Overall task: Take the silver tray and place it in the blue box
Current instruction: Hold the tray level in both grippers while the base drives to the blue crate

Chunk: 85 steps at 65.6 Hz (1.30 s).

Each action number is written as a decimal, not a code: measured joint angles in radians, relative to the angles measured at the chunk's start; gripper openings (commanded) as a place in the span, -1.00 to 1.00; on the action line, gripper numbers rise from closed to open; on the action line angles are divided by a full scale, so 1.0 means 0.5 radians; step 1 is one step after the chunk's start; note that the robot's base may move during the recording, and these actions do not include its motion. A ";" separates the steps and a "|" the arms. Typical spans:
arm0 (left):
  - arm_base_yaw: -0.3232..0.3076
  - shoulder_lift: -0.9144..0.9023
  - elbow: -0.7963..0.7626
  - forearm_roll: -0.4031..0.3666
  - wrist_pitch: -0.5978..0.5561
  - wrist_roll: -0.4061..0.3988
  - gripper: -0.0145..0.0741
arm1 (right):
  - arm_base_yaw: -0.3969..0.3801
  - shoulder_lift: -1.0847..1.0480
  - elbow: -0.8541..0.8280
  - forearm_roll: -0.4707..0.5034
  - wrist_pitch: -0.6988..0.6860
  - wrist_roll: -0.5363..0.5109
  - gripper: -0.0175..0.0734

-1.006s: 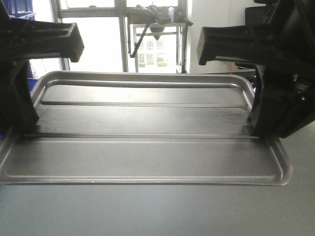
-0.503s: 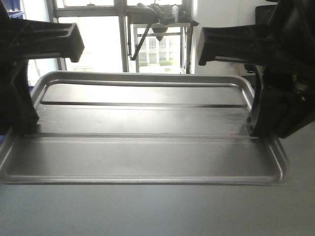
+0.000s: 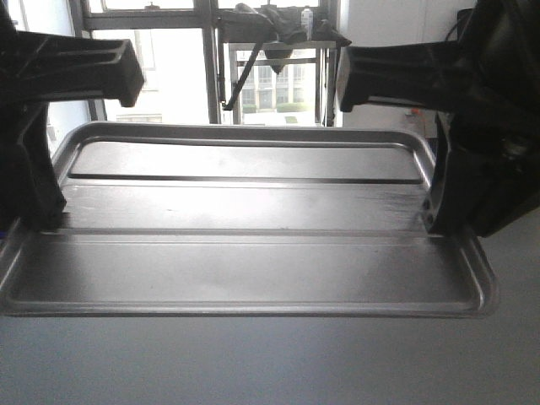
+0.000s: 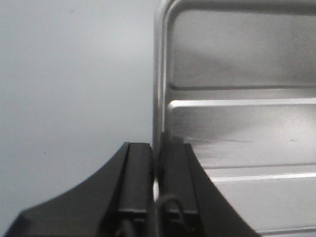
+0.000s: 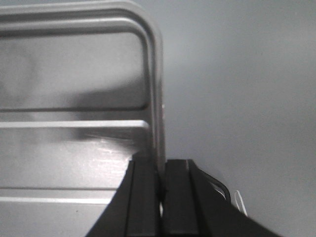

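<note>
The silver tray fills the middle of the front view, held level between my two arms, its two long ribs running across the floor. My left gripper is shut on the tray's left rim, one finger inside and one outside. My right gripper is shut the same way on the right rim of the tray. In the front view the left gripper and right gripper stand as black shapes at the tray's two short ends. The blue box is out of view.
A plain grey surface lies under and in front of the tray, and shows beside it in both wrist views. Behind the tray is a bright window with a metal rack holding dark items.
The background behind the tray has shifted: blue crates at the upper left have left the view and the window frame has slid sideways. Both grippers keep their hold on the tray.
</note>
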 measured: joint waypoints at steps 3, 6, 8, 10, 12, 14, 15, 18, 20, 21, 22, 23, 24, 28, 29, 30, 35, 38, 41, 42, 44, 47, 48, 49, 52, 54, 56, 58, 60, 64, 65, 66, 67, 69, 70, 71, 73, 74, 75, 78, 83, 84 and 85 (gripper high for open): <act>0.000 0.000 0.000 0.000 0.000 0.000 -0.67 | 0.000 0.000 0.000 0.000 0.000 0.000 -0.49; 0.000 0.000 0.000 0.000 0.000 0.000 -0.67 | 0.000 0.000 0.000 0.000 0.000 0.000 -0.49; 0.000 0.000 0.000 0.000 0.000 0.000 -0.67 | 0.000 0.000 0.000 0.000 0.000 0.000 -0.49; 0.000 0.000 0.000 0.000 0.000 0.000 -0.67 | 0.000 0.000 0.000 0.000 0.000 0.000 -0.49; 0.000 0.000 0.000 0.000 0.000 0.000 -0.67 | 0.000 0.000 0.000 0.000 0.000 0.000 -0.49; 0.000 0.000 0.000 0.000 0.000 0.000 -0.67 | 0.000 0.000 0.000 0.000 0.000 0.000 -0.49; 0.000 0.000 0.000 0.000 0.000 0.000 -0.67 | 0.000 0.000 0.000 0.000 0.000 0.000 -0.49; 0.000 0.000 0.000 0.000 0.000 0.000 -0.67 | 0.000 0.000 0.000 0.000 0.000 0.000 -0.49; 0.000 0.000 0.000 0.000 0.000 0.000 -0.67 | 0.000 0.000 0.000 0.000 0.000 0.000 -0.49; 0.000 0.000 0.000 0.000 0.000 0.000 -0.67 | 0.000 0.000 0.000 0.000 0.000 0.000 -0.49; 0.000 0.000 0.000 0.000 0.000 0.000 -0.67 | 0.000 0.000 0.000 0.000 0.000 0.000 -0.49; 0.000 0.000 0.000 0.000 0.000 0.000 -0.67 | 0.000 0.000 0.000 0.000 0.000 0.000 -0.49; 0.000 0.000 0.000 0.000 0.000 0.000 -0.67 | 0.000 0.003 0.000 0.000 0.000 0.000 -0.49; 0.000 0.000 0.000 0.000 0.000 0.000 -0.67 | 0.000 0.003 0.000 0.000 0.000 0.000 -0.49; 0.000 0.000 0.000 0.000 0.000 0.000 -0.67 | 0.000 0.003 0.000 0.000 0.000 0.000 -0.49; 0.000 0.000 0.000 0.000 0.000 0.000 -0.67 | 0.000 0.003 0.000 0.000 0.000 0.000 -0.49; 0.000 0.000 0.000 0.000 0.000 0.000 -0.67 | 0.000 0.003 0.000 0.000 0.004 0.000 -0.49; 0.000 0.000 0.000 0.000 0.000 0.000 -0.67 | 0.000 0.003 0.000 0.000 0.004 0.000 -0.49; 0.000 0.000 0.000 0.000 0.000 0.000 -0.67 | 0.000 0.003 0.000 0.000 0.004 0.000 -0.49; 0.000 0.000 0.000 0.000 0.000 0.000 -0.67 | 0.000 0.003 0.000 0.000 0.004 0.000 -0.49; 0.000 0.000 0.000 0.000 0.000 0.000 -0.67 | 0.000 0.003 0.000 0.000 0.004 0.000 -0.49; 0.000 0.000 0.000 0.000 0.000 0.000 -0.67 | 0.000 0.003 0.000 0.000 0.004 0.000 -0.49; 0.000 0.000 0.000 0.000 0.000 0.000 -0.68 | 0.000 0.003 0.000 0.000 0.004 0.000 -0.49; 0.000 0.000 0.000 0.000 0.000 0.000 -0.68 | 0.000 0.003 0.000 0.000 0.004 0.000 -0.49; 0.000 0.000 0.000 0.000 0.000 0.000 -0.69 | 0.000 0.003 0.000 0.000 0.004 0.000 -0.49; 0.000 0.000 0.000 0.000 0.000 0.000 -0.69 | 0.000 0.003 0.000 0.000 0.004 0.000 -0.49; 0.000 0.000 0.000 0.000 0.000 0.000 -0.69 | 0.000 0.003 0.000 0.000 0.004 0.000 -0.49; 0.000 0.000 0.000 0.000 0.000 0.000 -0.69 | 0.000 0.003 0.000 0.000 0.004 0.000 -0.49; 0.000 0.004 0.000 0.000 0.000 0.000 -0.69 | 0.000 0.003 0.000 0.000 0.004 0.000 -0.49; 0.000 0.004 0.000 0.000 0.000 0.000 -0.69 | 0.000 0.003 0.000 0.000 0.004 0.000 -0.49; 0.000 0.004 0.000 0.000 0.000 0.000 -0.69 | 0.000 0.003 0.000 0.000 0.004 0.000 -0.49; 0.000 0.004 0.000 0.000 0.000 0.000 -0.69 | 0.000 0.003 0.000 0.000 0.004 0.000 -0.49; 0.000 0.004 0.000 0.000 0.000 0.000 -0.69 | 0.000 0.003 0.000 0.000 0.004 0.000 -0.49; 0.000 0.004 0.000 0.000 0.000 0.000 -0.69 | 0.000 0.003 0.000 0.000 0.004 0.000 -0.49; 0.000 0.004 0.000 0.000 0.000 0.000 -0.69 | 0.000 0.003 0.000 0.000 0.004 0.000 -0.49; 0.000 0.004 0.000 0.000 0.000 0.000 -0.69 | 0.000 0.003 0.000 0.000 0.004 0.000 -0.49; 0.000 0.008 0.000 0.000 0.000 0.000 -0.69 | 0.000 0.003 0.000 0.000 0.004 0.000 -0.49; 0.000 0.008 0.000 0.000 0.000 0.000 -0.69 | 0.000 0.003 0.000 0.000 0.004 0.000 -0.49; 0.000 0.008 0.000 0.000 0.000 0.000 -0.69 | 0.000 0.003 0.000 0.000 0.004 0.000 -0.49; 0.000 0.012 0.000 0.000 0.000 0.000 -0.69 | 0.000 0.003 0.000 0.000 0.004 0.000 -0.49; 0.000 0.016 0.000 0.000 0.000 0.000 -0.69 | 0.000 0.003 0.000 0.000 0.004 0.000 -0.49; 0.000 0.020 0.000 0.000 0.000 0.000 -0.69 | 0.000 0.003 0.000 0.000 0.004 0.000 -0.49; 0.000 0.020 0.000 0.000 0.000 0.000 -0.69 | 0.000 0.003 0.000 0.000 0.004 0.000 -0.49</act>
